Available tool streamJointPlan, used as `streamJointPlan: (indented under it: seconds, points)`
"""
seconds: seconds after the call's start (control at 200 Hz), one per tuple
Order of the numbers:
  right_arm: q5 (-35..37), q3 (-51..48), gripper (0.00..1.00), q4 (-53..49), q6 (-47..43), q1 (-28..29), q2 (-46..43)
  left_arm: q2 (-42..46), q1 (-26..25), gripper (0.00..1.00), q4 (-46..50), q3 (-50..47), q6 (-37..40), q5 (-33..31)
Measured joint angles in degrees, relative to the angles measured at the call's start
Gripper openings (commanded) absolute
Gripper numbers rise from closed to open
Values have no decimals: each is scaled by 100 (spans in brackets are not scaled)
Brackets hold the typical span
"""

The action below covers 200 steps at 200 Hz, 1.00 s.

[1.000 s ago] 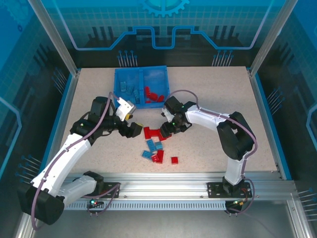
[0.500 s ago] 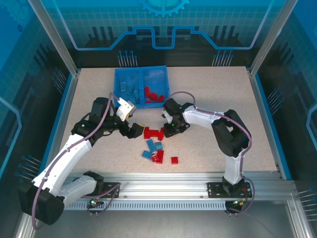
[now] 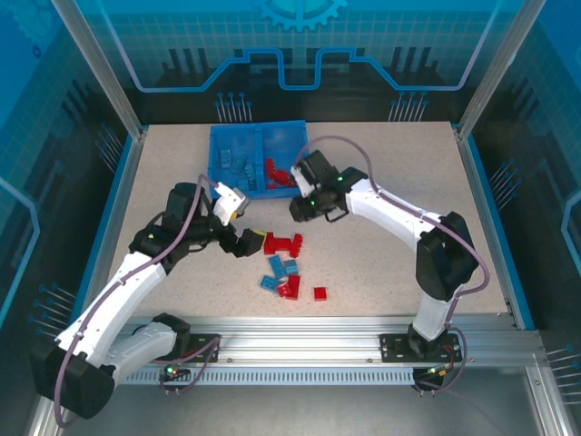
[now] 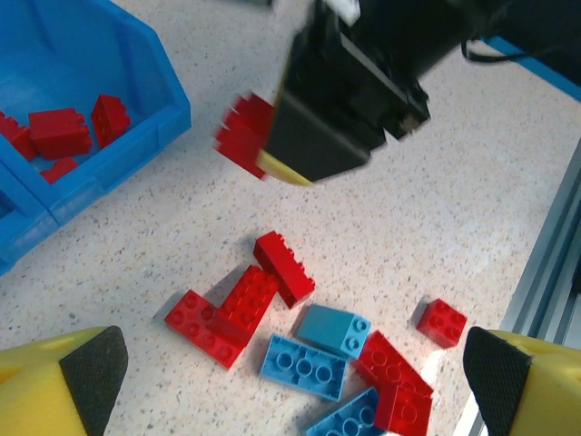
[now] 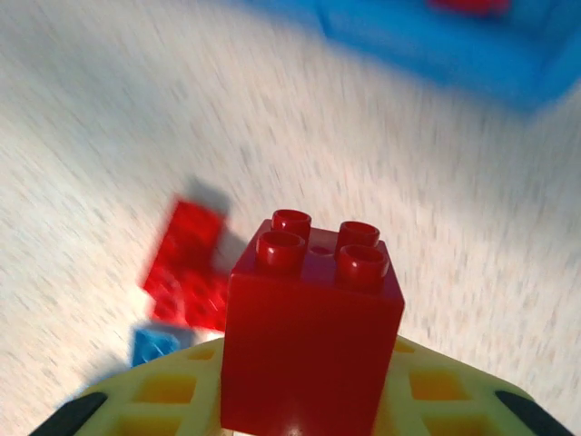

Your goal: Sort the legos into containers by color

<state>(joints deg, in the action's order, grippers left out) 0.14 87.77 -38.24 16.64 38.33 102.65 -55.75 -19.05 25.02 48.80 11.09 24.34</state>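
The blue bin (image 3: 260,133) stands at the back of the table; its left container (image 3: 235,163) holds light blue legos and its right container (image 3: 284,169) holds red ones. My right gripper (image 3: 299,209) hangs just in front of the bin, shut on a red brick (image 5: 313,327), which is also visible under its jaws in the left wrist view (image 4: 241,136). Loose red legos (image 3: 283,243) and light blue legos (image 3: 278,272) lie in a pile mid-table. My left gripper (image 3: 248,242) is open beside the pile's left edge, with nothing between its pads (image 4: 93,368).
A single red brick (image 3: 320,293) lies apart at the pile's near right. The metal rail (image 3: 309,331) runs along the table's near edge. In the left wrist view the bin's corner wall (image 4: 136,136) sits close to the right gripper (image 4: 336,100).
My right gripper has shut on a red brick from the pile and lifted it back toward the bin. My left gripper has opened wider and shifted slightly nearer.
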Motion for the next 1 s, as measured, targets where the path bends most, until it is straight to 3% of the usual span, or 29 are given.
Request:
streamJointPlan:
  seconds: [0.17,0.35,0.515,0.7,1.0]
  points:
    - [452,1803,30,-20,-83,-24,767,-2,-11,99,-649,-162,-1320,-581]
    - [903,3805,30,-363,-79,-192,2404,-2,13,99,-844,-221,-3233,-1519]
    - [1040,5307,33,-885,-11,-415,3834,-9,39,99,-769,-315,-4343,-1947]
    - [973,5818,46,-1224,81,-568,4424,-63,50,99,-483,-321,-5056,-2155]
    - [704,6000,45,-1287,138,-575,4369,-186,42,99,-118,-323,-5429,-2184]
